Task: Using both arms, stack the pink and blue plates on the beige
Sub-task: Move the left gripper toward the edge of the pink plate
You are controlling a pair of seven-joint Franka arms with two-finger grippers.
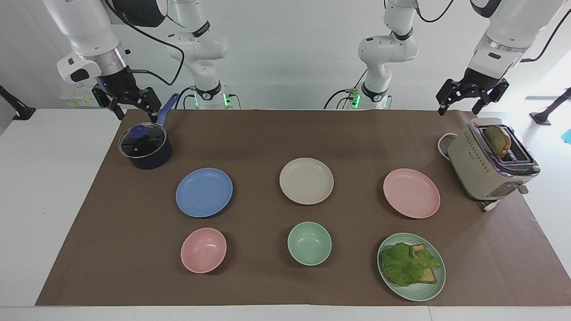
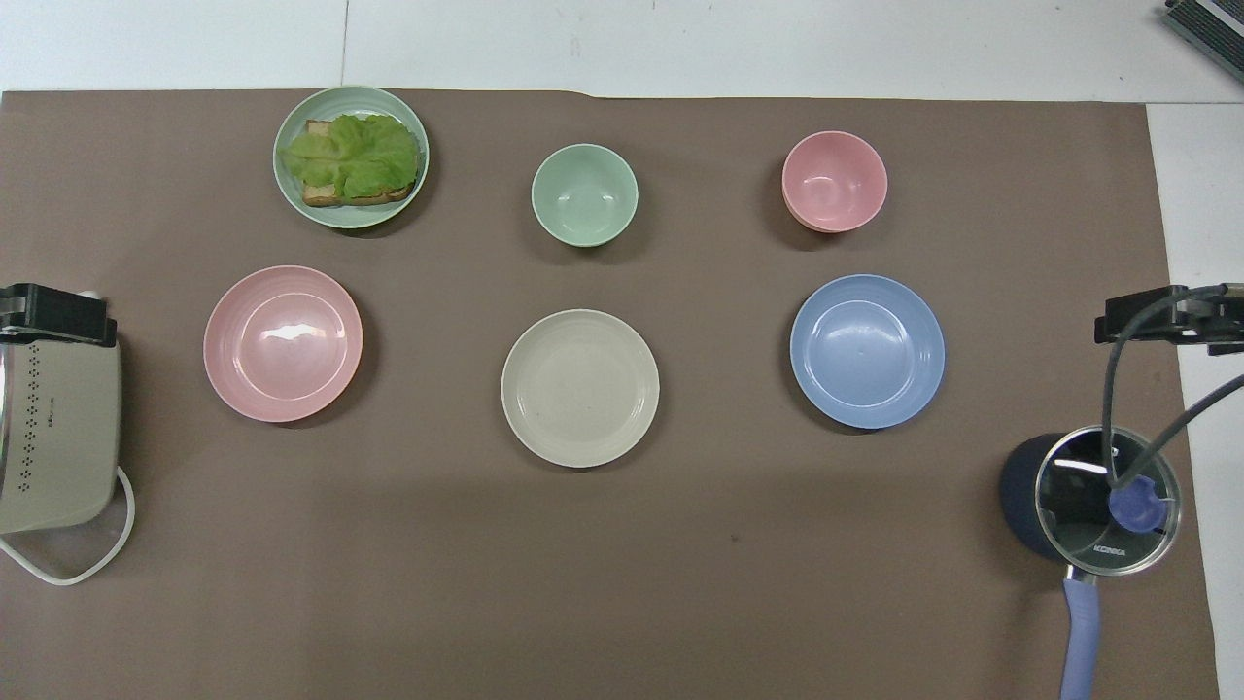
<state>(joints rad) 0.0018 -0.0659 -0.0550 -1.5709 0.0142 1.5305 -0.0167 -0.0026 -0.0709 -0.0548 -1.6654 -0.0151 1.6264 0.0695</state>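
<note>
Three plates lie in a row across the brown mat. The beige plate (image 1: 306, 180) (image 2: 580, 388) is in the middle. The blue plate (image 1: 204, 192) (image 2: 867, 351) lies toward the right arm's end and the pink plate (image 1: 411, 193) (image 2: 282, 343) toward the left arm's end. All three are bare and apart from each other. My right gripper (image 1: 129, 107) hangs open in the air above the table's edge by the pot, holding nothing. My left gripper (image 1: 464, 104) hangs open above the toaster's end of the table, also holding nothing.
A dark pot with a glass lid (image 1: 145, 146) stands near the right arm. A beige toaster (image 1: 490, 162) with bread in its slot stands near the left arm. Farther from the robots are a pink bowl (image 1: 203, 250), a green bowl (image 1: 309, 243) and a green plate (image 1: 415, 292) with lettuce and bread.
</note>
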